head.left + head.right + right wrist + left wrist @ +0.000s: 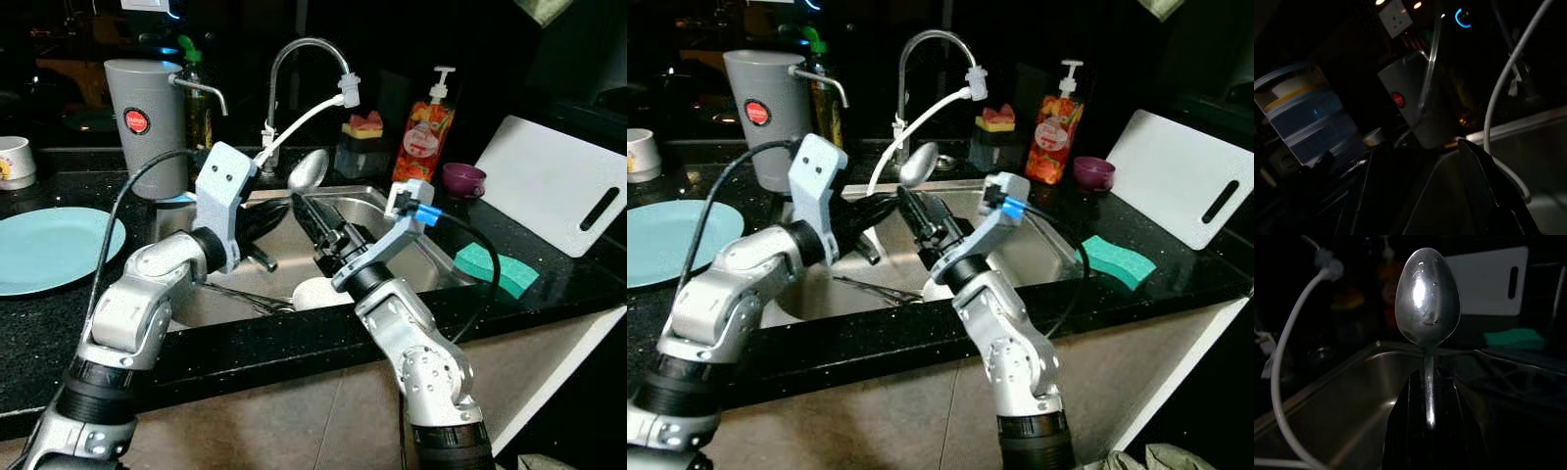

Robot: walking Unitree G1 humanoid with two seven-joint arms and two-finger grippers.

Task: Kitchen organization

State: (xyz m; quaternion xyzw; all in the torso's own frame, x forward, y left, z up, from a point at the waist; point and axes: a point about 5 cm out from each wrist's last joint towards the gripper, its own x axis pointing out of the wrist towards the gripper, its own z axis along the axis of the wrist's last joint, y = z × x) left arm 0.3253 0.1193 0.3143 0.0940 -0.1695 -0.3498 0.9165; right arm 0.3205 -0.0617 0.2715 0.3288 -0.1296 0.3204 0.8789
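Spoon (1427, 298) stands bowl-up, clamped by its handle in the left pincer (277, 213) over the sink (364, 201), probably so it drains; right pincer (312, 221) gapes empty alongside.

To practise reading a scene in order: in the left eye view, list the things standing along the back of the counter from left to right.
White cup → grey canister → curved tap → sponge holder → soap pump bottle → purple bowl → white cutting board.
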